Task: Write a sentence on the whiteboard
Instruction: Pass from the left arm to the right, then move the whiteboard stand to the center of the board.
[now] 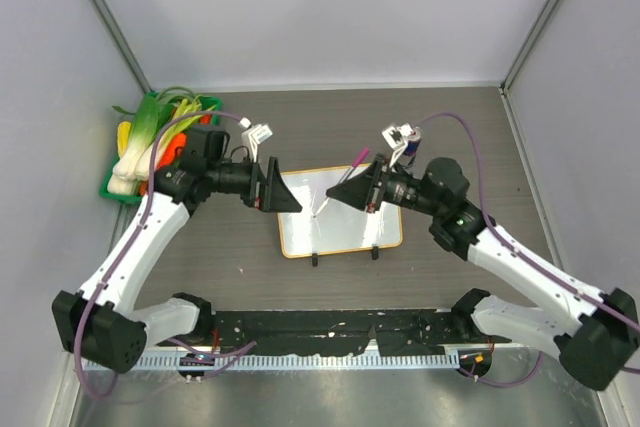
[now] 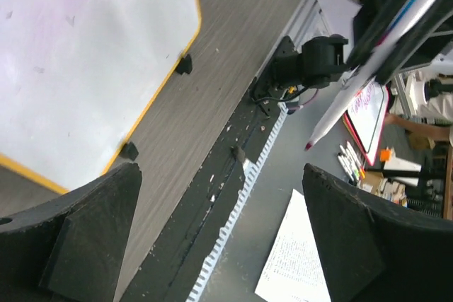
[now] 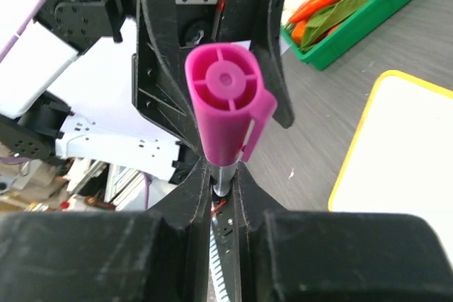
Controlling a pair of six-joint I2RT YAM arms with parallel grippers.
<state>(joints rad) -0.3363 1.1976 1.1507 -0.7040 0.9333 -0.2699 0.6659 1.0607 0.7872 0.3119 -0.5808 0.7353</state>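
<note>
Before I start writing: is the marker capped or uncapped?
Uncapped: the marker shows a bare tip, and the pink cap sits on its back end.

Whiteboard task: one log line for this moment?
left gripper: open, empty | right gripper: shut on marker, tip over whiteboard | whiteboard: no writing visible | tip contact: cannot tell

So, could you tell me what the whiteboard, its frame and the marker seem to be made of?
Whiteboard: smooth glossy white sheet, likely coated steel or melamine; it shows glare. Frame: thin orange-yellow edging, probably plastic. Marker: moulded plastic, judging by the ribbed magenta cap with integral clip.
</note>
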